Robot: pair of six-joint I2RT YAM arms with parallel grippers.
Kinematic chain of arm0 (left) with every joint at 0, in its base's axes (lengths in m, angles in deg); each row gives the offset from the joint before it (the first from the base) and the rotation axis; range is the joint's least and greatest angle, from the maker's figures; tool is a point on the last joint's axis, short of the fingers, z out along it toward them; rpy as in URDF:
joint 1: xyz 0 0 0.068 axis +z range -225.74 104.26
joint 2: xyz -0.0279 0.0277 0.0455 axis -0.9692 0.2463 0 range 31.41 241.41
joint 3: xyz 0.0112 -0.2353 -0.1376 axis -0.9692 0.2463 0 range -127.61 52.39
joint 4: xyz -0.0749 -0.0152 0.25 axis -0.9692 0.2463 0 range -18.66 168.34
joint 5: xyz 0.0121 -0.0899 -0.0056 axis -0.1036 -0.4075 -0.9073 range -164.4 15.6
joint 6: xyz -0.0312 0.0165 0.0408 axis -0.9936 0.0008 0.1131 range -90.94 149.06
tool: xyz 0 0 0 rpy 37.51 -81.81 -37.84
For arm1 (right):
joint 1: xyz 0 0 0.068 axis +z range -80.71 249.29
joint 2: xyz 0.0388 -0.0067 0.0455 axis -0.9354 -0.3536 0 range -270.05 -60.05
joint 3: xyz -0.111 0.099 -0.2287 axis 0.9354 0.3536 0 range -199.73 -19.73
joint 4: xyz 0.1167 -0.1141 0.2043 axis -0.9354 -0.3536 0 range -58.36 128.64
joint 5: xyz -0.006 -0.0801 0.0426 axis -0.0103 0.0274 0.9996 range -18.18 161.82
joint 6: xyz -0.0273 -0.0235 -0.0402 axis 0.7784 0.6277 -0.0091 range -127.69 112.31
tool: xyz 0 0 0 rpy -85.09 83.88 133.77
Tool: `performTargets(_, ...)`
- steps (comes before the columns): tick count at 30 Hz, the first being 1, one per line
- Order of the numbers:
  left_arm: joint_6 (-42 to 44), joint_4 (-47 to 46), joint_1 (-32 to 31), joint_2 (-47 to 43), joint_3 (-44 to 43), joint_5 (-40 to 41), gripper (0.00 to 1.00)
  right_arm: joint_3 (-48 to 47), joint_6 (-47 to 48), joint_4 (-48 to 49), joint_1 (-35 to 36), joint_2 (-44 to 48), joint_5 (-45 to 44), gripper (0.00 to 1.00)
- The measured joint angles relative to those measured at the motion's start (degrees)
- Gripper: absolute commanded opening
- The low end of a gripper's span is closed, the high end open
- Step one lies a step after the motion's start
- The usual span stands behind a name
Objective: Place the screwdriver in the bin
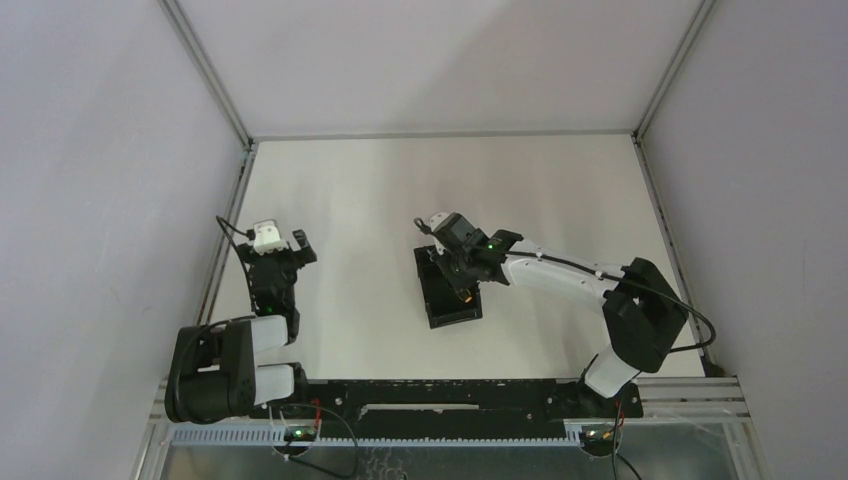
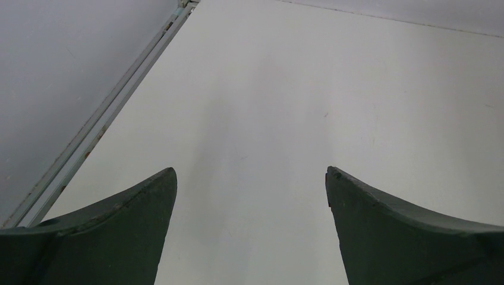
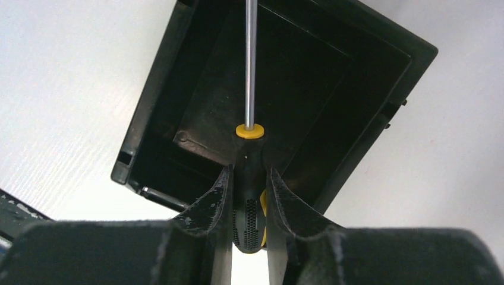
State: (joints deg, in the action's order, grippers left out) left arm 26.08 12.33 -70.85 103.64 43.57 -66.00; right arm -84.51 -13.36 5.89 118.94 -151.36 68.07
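The black rectangular bin [image 1: 440, 310] sits mid-table; in the right wrist view [image 3: 154, 101] its open inside fills the upper frame. My right gripper [image 1: 466, 285] hangs over the bin, shut on the screwdriver [image 3: 250, 178]. The black handle with yellow collar sits between the fingers [image 3: 217, 199], and the thin silver shaft [image 3: 251, 59] points out over the bin's inside. In the top view only a small orange-yellow spot of the screwdriver [image 1: 466, 294] shows under the gripper. My left gripper [image 1: 283, 247] is open and empty at the table's left side, its fingers [image 2: 131, 231] wide apart over bare table.
Metal frame rails [image 1: 225, 235] and grey walls [image 1: 100, 150] border the white table on the left, back and right. A black rail [image 1: 450, 395] runs along the near edge by the arm bases.
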Motion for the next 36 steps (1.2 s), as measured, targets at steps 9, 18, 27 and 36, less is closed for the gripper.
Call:
performTargets(9, 0.0, 0.0, 0.0, 0.0, 0.0, 0.0, 1.00, 2.7, -1.1, 2.1, 0.9, -1.1, -1.4, 0.81)
performTargets(18, 0.0, 0.0, 0.0, 0.0, 0.0, 0.0, 1.00, 2.8, -3.9, 2.7, 1.0, 2.4, -2.9, 0.99)
performTargets(27, 0.0, 0.0, 0.0, 0.0, 0.0, 0.0, 1.00, -0.3, -12.2, -3.5, -3.5, 9.9, -9.0, 1.00)
performTargets(36, 0.0, 0.0, 0.0, 0.0, 0.0, 0.0, 1.00, 6.0, -17.7, -10.3, -27.6, 22.6, -17.5, 1.00)
